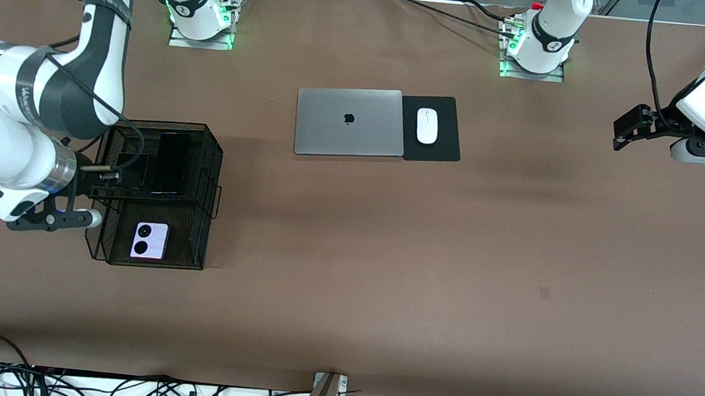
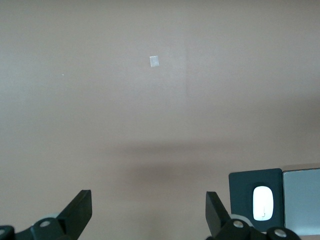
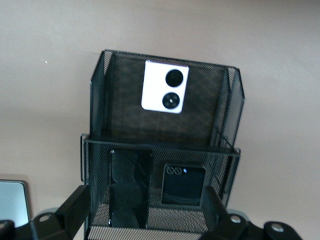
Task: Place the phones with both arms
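Front view. Lilac-white phone [image 1: 149, 240]: flat in the mesh basket's [image 1: 213, 174] compartment nearest the camera, two black lens circles up. Long slim black phone [image 1: 170, 163] and small squarish black phone [image 1: 133, 167]: side by side in the basket's farther compartment, partly screened by the right arm. Right tool [image 1: 86, 180]: over the basket's edge, empty. Left tool [image 1: 632, 127]: aloft well apart from the basket, at the left arm's end of the table [image 1: 384, 276]; waiting. Laptop [image 1: 349, 121] and mouse [image 1: 427, 126] on its black pad [image 1: 445, 143]: farther from the camera than the basket.

Left wrist view. Fingers [image 2: 80, 212] spread wide over bare table, nothing between.

Right wrist view. Fingers [image 3: 75, 205] wide apart above the basket, framing the two black phones.

Handling, by judgement: rigid, thin, light slabs; glass faces slick and breakable. Best pinched across the narrow width at the side edges; mesh walls crowd the approach, so descend vertically.
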You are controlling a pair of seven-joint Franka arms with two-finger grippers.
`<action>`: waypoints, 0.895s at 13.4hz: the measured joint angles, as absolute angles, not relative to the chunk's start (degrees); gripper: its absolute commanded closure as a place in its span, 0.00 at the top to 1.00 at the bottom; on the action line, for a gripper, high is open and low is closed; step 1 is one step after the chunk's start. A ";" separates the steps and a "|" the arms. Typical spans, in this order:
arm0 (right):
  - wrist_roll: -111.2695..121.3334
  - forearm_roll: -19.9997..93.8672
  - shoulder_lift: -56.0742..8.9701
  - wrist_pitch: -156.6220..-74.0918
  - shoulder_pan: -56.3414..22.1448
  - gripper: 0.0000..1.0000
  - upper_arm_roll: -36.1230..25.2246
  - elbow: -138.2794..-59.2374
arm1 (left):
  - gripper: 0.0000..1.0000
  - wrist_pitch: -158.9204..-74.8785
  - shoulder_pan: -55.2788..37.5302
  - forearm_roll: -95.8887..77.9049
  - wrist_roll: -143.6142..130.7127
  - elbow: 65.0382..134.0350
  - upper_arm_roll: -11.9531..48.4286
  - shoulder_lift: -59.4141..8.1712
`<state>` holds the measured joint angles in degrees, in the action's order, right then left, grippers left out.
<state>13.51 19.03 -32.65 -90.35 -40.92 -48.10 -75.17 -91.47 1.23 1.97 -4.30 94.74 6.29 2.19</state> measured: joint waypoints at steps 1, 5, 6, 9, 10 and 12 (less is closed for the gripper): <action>12.55 16.34 -30.02 -91.62 -40.80 1.00 -46.38 -77.50 | 1.00 -91.47 1.23 1.97 -4.30 94.74 6.29 2.18; 6.03 3.72 -16.92 -95.51 -34.90 1.00 -33.03 -87.86 | 1.00 -91.46 1.23 1.97 -4.30 94.73 6.29 2.15; 4.82 1.67 -14.00 -95.56 -31.64 1.00 -28.68 -89.53 | 1.00 -91.45 1.23 1.97 -4.30 94.73 6.29 2.15; 4.18 -1.48 -7.06 -95.36 -18.57 1.00 -15.55 -93.03 | 1.00 -91.45 1.23 1.97 -4.30 94.70 6.29 2.15; 4.18 -1.75 -5.53 -94.81 -13.53 1.00 -11.34 -93.51 | 1.00 -91.45 1.23 1.97 -4.30 94.70 6.29 2.14; 4.18 -1.89 -3.43 -93.64 -4.88 1.00 -4.53 -93.89 | 1.00 -91.45 1.23 1.97 -4.30 94.70 6.29 2.13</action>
